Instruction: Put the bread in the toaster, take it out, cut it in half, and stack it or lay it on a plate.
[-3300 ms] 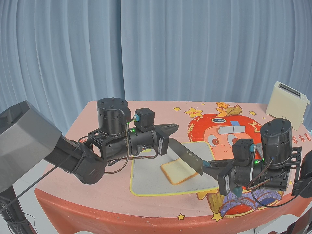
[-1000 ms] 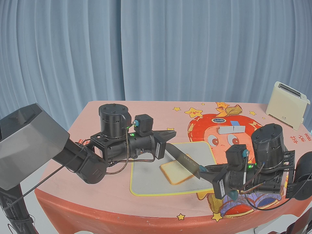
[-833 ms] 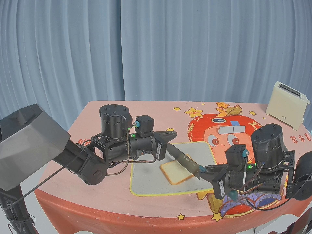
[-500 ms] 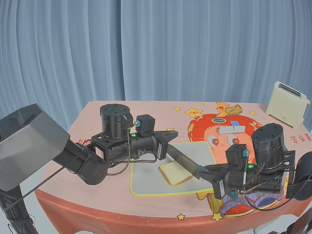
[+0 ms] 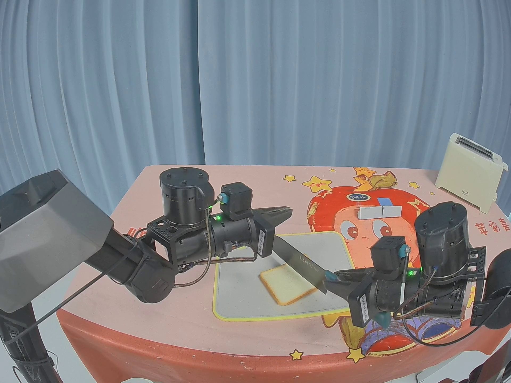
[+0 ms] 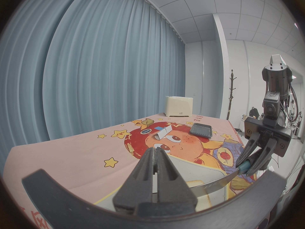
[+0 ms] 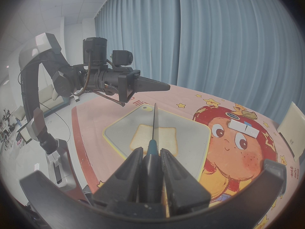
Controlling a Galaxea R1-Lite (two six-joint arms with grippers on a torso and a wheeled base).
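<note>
**Knife held over the bread on the board**

Nearest on the table, at its right front, the right gripper was clamped on the teal handle of a knife. In the right wrist view that gripper had both fingers pressed against the handle, and the knife ran straight away from it, edge down.

The bread, one whole slice, lay flat on the grey board, just ahead of the right gripper. The blade crossed over the slice along its middle. I could not tell whether the edge touched the bread or hung just above it.

Past the bread, the left gripper hovered above the board's far left part, fingers pinched together on nothing. The knife's tip end passed close beneath it. From the left wrist view, the left gripper showed only a thin slit between its fingers, with the right gripper facing it across the board.

Farther back, a small white block with a blue patch lay on the cloth's cartoon face. A dark tray sat well apart from the board, toward the right edge. The toaster stood at the far right corner, upright, slots up.
</note>
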